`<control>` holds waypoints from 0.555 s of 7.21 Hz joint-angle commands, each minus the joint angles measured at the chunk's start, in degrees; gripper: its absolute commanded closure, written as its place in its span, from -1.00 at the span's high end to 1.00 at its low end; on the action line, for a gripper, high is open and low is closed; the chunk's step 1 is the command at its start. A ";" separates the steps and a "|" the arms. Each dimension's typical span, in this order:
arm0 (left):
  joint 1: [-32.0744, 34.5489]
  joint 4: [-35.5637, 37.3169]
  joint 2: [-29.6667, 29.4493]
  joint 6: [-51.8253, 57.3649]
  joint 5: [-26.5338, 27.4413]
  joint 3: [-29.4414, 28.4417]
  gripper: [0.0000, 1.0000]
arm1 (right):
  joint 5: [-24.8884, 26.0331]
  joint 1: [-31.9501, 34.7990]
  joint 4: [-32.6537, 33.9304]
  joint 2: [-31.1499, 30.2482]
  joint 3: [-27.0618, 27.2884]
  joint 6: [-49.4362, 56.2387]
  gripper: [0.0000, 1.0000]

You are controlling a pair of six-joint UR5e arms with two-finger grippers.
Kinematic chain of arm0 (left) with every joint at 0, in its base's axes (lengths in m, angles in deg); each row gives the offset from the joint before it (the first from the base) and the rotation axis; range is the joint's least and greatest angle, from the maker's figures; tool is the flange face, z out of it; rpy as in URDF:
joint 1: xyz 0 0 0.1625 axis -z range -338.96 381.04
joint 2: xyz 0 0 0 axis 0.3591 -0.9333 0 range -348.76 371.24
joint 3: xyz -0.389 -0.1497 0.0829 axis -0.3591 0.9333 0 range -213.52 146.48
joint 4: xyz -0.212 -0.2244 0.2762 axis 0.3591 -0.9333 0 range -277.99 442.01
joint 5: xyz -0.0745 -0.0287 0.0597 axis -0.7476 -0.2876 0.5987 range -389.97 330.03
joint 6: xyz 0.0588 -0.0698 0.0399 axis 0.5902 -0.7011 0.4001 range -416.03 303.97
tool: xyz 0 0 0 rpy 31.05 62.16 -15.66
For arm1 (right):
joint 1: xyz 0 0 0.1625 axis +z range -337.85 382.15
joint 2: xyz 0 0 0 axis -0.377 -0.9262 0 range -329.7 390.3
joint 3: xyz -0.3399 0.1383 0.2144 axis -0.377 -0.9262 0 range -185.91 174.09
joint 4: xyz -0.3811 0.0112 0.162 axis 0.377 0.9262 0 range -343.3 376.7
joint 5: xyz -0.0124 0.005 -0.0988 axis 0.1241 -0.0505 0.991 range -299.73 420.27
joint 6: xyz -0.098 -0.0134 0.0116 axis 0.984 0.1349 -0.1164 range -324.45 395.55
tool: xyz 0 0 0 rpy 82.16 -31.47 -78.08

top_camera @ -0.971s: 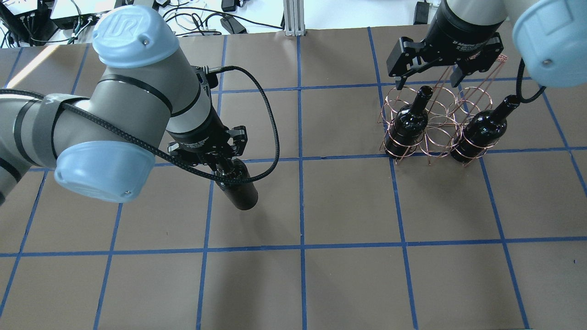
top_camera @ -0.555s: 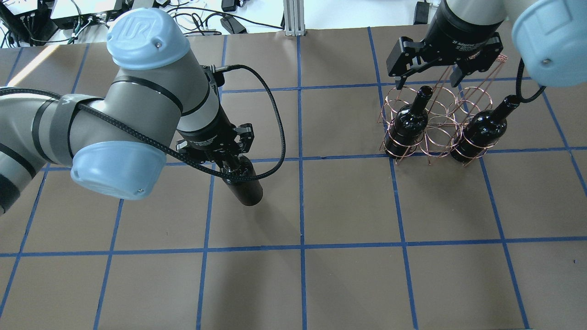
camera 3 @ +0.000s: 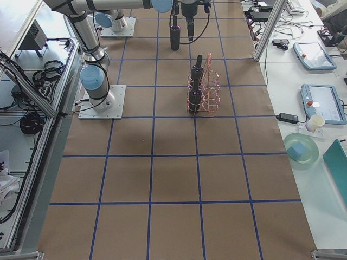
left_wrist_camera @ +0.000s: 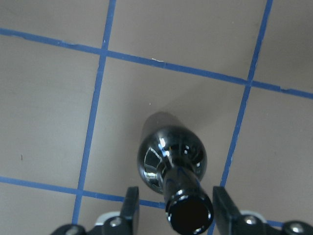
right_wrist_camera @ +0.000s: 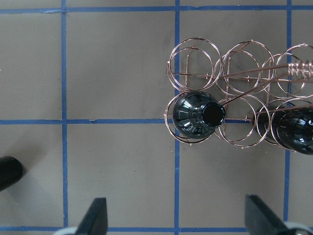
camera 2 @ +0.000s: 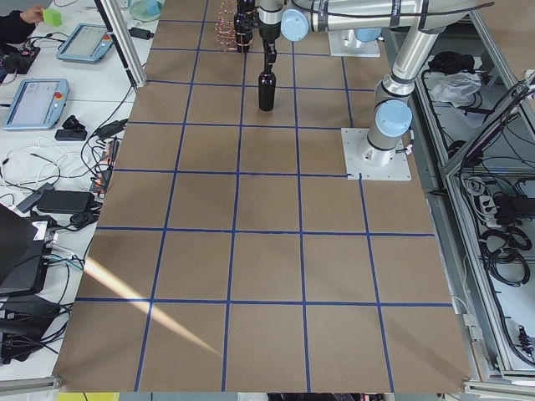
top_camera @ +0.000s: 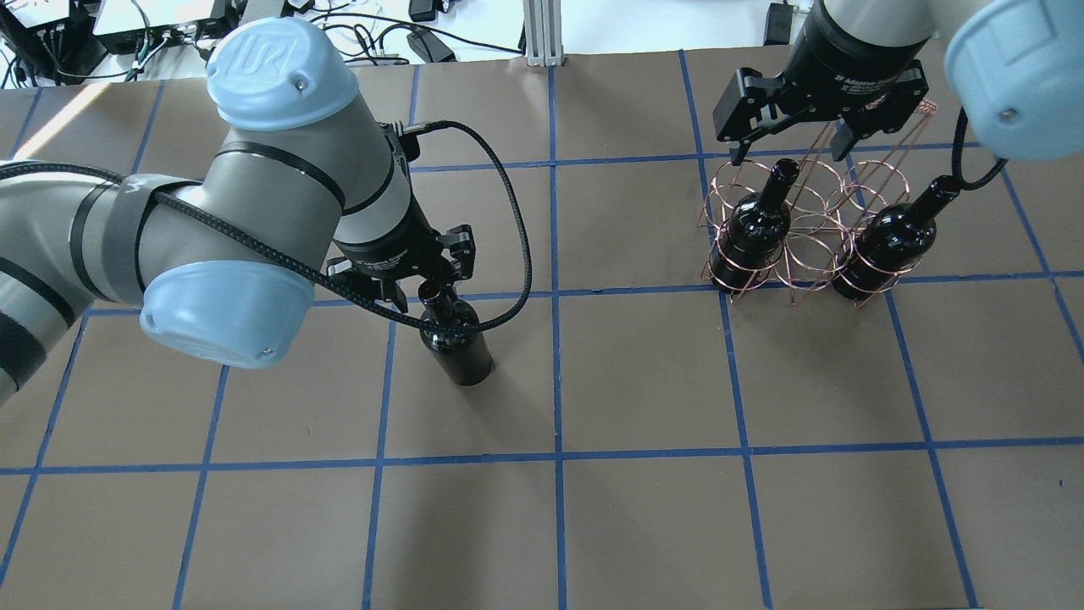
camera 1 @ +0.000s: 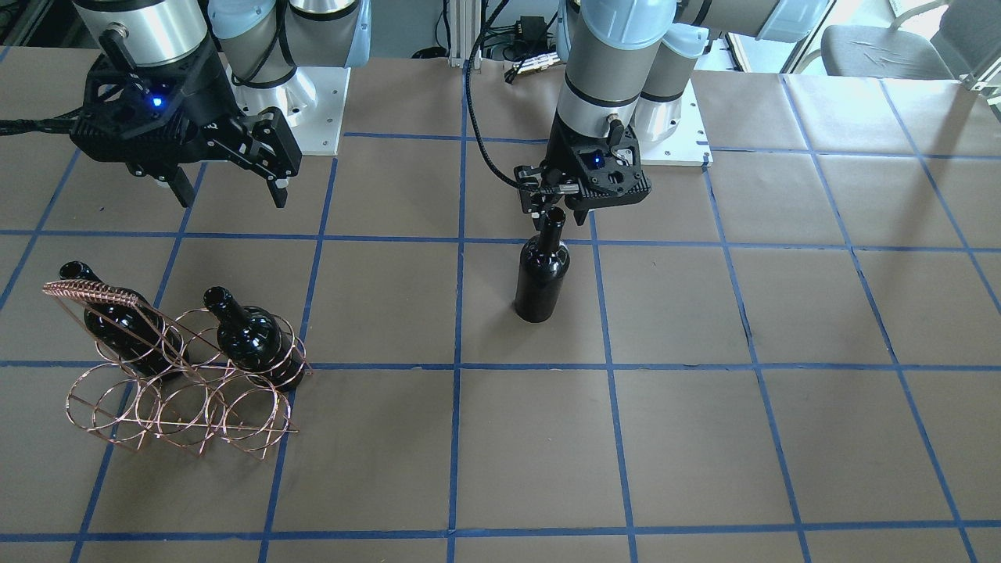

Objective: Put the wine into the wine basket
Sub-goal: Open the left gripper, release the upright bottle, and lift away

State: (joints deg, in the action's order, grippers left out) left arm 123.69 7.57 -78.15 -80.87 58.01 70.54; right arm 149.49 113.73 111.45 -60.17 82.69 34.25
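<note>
A glossy black wine bottle (top_camera: 456, 339) stands upright on the brown table, left of the middle; it also shows in the front view (camera 1: 541, 274) and the left wrist view (left_wrist_camera: 171, 154). My left gripper (top_camera: 426, 286) is open, its fingers (left_wrist_camera: 130, 210) on either side of the bottle's mouth with a gap. The copper wire basket (top_camera: 804, 233) stands at the far right, also seen in the front view (camera 1: 180, 399). It holds two black bottles (top_camera: 754, 229) (top_camera: 889, 239) in its end rings; the middle rings are empty. My right gripper (top_camera: 789, 152) is open and empty above the basket's far side.
The table (top_camera: 644, 381) is brown paper with a blue tape grid. Cables and devices (top_camera: 423, 34) lie beyond its far edge. The robot bases (camera 1: 289, 94) stand on white plates at the near side. The left arm's black cable (top_camera: 508, 246) loops beside the loose bottle.
My left gripper moved right and a little forward with the bottle. The bottle's mouth, hidden under the gripper before, now shows, and the fingers stand apart from the neck. The right arm stayed still.
</note>
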 commanded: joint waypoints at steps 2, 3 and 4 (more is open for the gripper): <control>-0.69 -5.15 2.02 0.93 0.44 -5.85 1.00 | 0.07 0.00 -0.01 0.03 0.00 0.07 1.00; -1.13 -10.75 1.86 2.16 1.57 -11.28 1.00 | 0.07 0.00 -0.01 0.03 0.00 0.07 1.00; -1.48 -15.59 0.81 4.17 2.27 -15.60 1.00 | 0.07 0.00 -0.01 0.03 0.00 0.07 1.00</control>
State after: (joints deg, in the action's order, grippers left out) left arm 122.70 -1.94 -76.65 -78.71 59.35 60.53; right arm 149.57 113.73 111.44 -60.14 82.69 34.31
